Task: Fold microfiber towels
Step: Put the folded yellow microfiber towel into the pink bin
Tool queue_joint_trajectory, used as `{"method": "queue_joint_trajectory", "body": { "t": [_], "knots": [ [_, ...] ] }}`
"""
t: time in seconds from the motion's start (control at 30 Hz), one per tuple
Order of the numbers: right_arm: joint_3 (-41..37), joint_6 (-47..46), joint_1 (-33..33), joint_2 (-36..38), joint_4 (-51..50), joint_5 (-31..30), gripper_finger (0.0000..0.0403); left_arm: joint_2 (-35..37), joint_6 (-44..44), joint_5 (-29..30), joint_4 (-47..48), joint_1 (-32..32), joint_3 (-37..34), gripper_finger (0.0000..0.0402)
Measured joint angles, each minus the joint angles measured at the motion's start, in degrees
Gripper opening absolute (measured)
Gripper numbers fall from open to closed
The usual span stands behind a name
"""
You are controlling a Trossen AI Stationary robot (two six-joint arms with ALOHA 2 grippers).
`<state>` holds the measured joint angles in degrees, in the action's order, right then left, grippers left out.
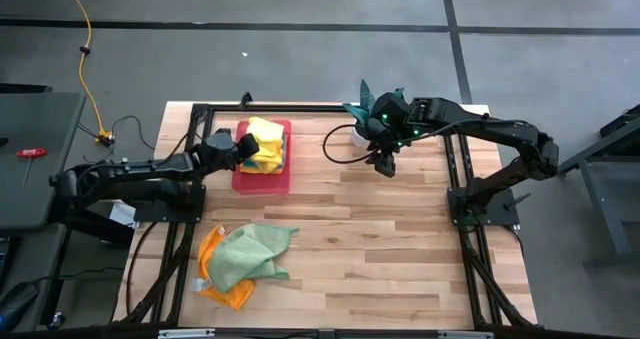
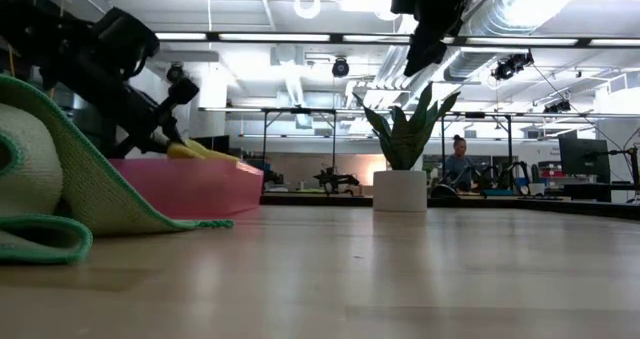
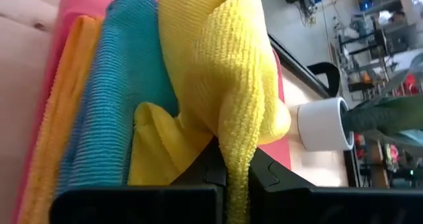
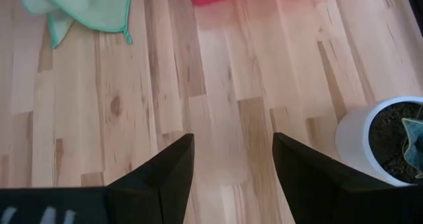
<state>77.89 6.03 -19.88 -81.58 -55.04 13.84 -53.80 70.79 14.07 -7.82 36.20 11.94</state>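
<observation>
The left gripper [image 1: 243, 149] is at the left edge of the pink tray [image 1: 262, 182] on the far left part of the table [image 1: 400, 249], and its fingers are clenched on a yellow towel [image 3: 218, 72] that lies on top of the pile in the tray, over a teal towel [image 3: 112, 112] and an orange-yellow towel [image 3: 59, 138]. The right gripper [image 1: 384, 165] hangs above the table just beside the white plant pot [image 4: 370, 141] at the far side, with its fingers spread apart and grasping nothing. A light green towel [image 1: 250, 251] lies crumpled on an orange towel [image 1: 215, 279] at the near left of the table, well apart from the tray
</observation>
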Motion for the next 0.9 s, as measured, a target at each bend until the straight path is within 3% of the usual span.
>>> {"method": "queue_joint_trajectory", "body": {
  "t": [0.13, 0.3, 0.67, 0.9],
  "knots": [
    [0.00, -0.04, -0.01, 0.00, 0.15, -0.15, 0.0197, -2.46, 1.24, 1.13, 0.55, -0.43, -0.27, 0.0000],
    [0.00, -0.06, 0.00, 0.00, 0.37, -0.19, 0.0197, -6.61, 0.66, -1.54, -0.06, -0.43, -0.16, 0.0018],
    [0.00, -1.21, 0.00, 0.00, 1.81, -0.21, 0.0197, -3.16, -9.03, -2.98, -0.66, 0.11, -0.17, 0.0148],
    [0.00, -1.13, -0.01, 0.00, 1.79, -0.23, 0.0197, 1.87, -12.77, -10.01, -0.79, 2.44, -0.17, 0.0218]
  ]
}}
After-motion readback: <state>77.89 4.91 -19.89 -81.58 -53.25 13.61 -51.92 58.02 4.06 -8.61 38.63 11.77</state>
